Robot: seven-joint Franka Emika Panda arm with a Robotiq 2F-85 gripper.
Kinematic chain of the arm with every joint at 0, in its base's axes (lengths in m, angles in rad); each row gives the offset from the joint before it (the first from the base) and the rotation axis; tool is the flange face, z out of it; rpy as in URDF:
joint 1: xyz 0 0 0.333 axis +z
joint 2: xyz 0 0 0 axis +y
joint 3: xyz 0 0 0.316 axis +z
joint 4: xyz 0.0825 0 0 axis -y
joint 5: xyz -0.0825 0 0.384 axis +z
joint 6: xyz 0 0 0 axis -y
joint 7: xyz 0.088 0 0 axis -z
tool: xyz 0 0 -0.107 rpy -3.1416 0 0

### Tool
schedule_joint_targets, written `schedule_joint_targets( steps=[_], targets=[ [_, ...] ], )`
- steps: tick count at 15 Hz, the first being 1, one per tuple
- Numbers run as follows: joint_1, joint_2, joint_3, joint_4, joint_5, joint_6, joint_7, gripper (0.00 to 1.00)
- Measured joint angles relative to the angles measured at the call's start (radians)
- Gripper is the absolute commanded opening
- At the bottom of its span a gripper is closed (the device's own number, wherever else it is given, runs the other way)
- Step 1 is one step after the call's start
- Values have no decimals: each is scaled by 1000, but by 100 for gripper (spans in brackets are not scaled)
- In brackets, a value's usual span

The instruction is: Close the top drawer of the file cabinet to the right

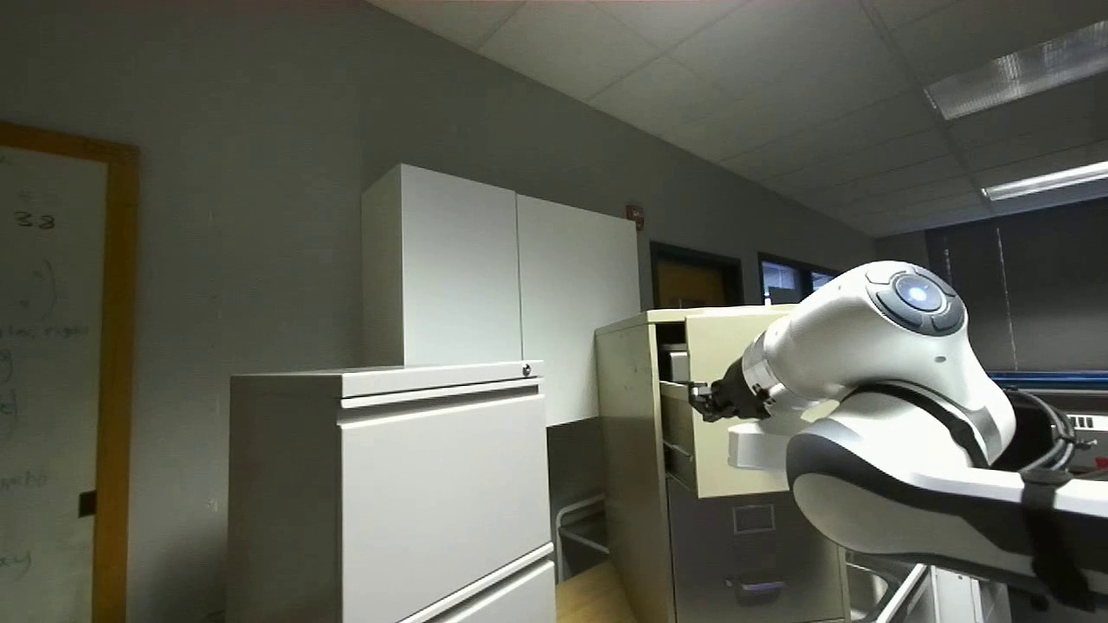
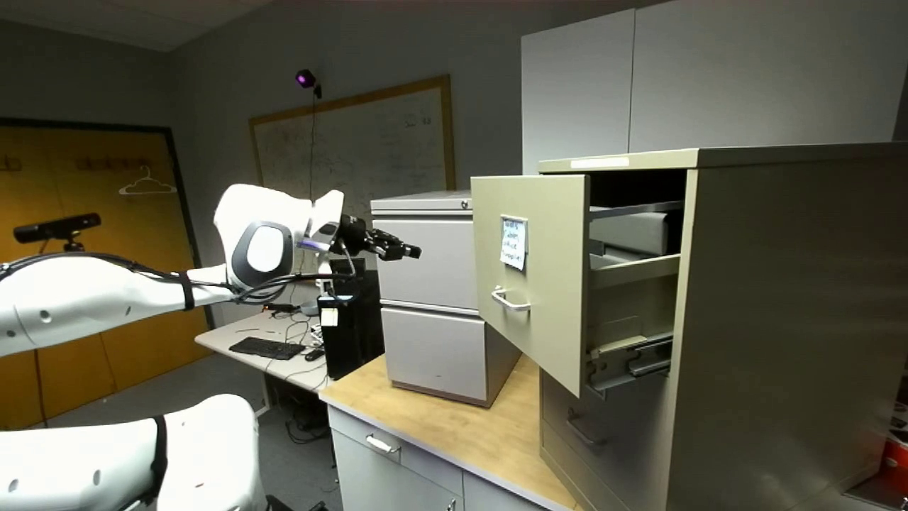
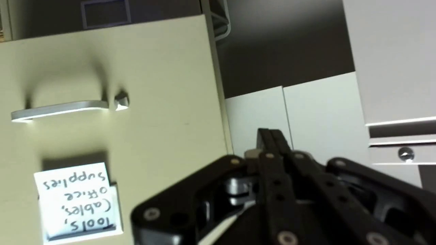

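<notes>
your claw [image 3: 271, 136] holds nothing; the top drawer [image 2: 553, 262] stands pulled out beside it

you have the two fingers [image 3: 272, 166] together, side against side, with nothing gripped. your white arm [image 2: 85, 298] runs back from the claw, to its left in an exterior view. the top drawer is near the claw but apart from it, to its right in that view, its beige front well out. the front bears a white paper label [image 3: 78, 204], which your wrist view shows upside down: "tools, cables, office supplies". near the label is a metal handle [image 3: 61, 109], with a small metal knob [image 3: 121, 100] just beside one end. farther right of the claw, a grey box [image 2: 628, 233] shows over the drawer's side wall, and the file cabinet [image 2: 780, 305] stands behind the beige front. beyond the claw you have a light-grey cabinet [image 2: 429, 262] on a wooden counter [image 2: 440, 426], the cabinet's top higher than the claw. farther off, a white cupboard [image 2: 582, 99] is above and right of the claw in an exterior view. a whiteboard [image 2: 355, 142] is beyond the claw too, higher and to its left in that view.
</notes>
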Motion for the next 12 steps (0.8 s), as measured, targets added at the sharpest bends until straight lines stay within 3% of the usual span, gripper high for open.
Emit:
schedule_joint_targets(
  steps=[12],
  targets=[
    [-290,19,45,-4,11,156,0,0]
  ],
)
